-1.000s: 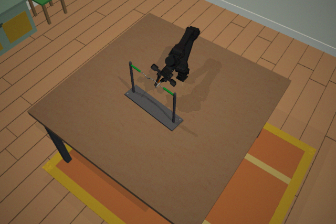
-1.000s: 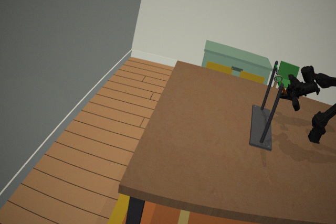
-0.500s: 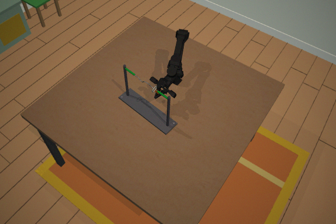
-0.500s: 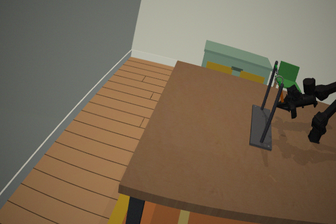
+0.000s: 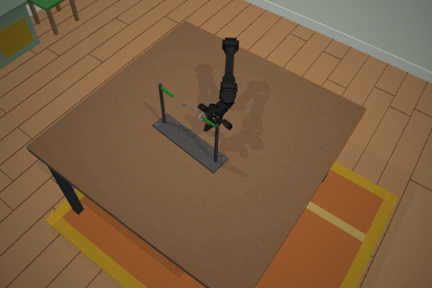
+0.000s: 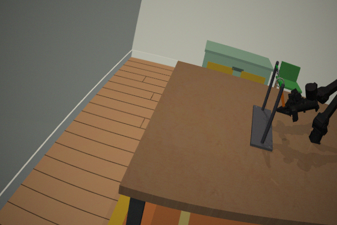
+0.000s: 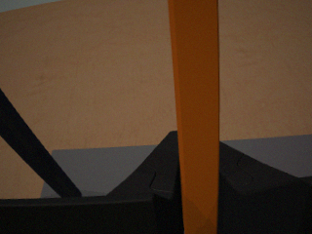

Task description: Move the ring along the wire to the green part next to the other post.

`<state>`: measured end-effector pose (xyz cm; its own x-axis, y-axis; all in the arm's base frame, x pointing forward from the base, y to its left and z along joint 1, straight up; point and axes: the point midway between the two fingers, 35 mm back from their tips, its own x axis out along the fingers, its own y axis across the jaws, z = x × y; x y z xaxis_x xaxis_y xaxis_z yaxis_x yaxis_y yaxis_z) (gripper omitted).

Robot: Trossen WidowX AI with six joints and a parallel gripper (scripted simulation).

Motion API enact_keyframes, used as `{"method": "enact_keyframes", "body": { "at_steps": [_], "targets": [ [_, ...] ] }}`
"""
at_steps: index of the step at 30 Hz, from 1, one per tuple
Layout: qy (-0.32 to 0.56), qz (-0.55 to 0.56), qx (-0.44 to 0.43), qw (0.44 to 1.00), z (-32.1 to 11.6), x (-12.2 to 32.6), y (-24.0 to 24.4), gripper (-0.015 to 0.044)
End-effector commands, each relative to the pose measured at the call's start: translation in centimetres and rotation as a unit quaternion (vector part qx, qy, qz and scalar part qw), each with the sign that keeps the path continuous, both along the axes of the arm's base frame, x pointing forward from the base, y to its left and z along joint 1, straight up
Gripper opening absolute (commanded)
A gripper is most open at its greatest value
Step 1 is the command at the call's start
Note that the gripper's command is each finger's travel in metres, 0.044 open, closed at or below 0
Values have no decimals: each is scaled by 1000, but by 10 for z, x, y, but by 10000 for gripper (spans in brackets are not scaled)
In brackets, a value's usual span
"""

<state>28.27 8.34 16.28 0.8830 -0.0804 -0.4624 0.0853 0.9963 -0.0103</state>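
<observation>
Gripper (image 5: 209, 121) is clamped on the handle (image 7: 195, 117). Releasing with the ring (image 5: 200, 117) short of green risks grey-wire contact.

Arm (image 5: 228, 72) showing matte black throughout, blocky jointed segments; gripper (image 5: 212, 120) looking equally black, chunky, angular; markings indiscernible.

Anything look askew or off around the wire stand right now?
Nothing stands out. The stand sits flat on the table with both posts upright. The ring is at the start of the green section by the near post, and the end effector grips the orange handle.
</observation>
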Motion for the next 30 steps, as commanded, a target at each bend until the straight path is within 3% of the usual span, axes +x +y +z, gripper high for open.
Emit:
{"method": "enact_keyframes", "body": {
  "at_steps": [1,30],
  "targets": [
    [-5,-5,9,1000,3,2,6,-150],
    [-8,-5,13,1000,-5,4,29,-150]
  ]
}}
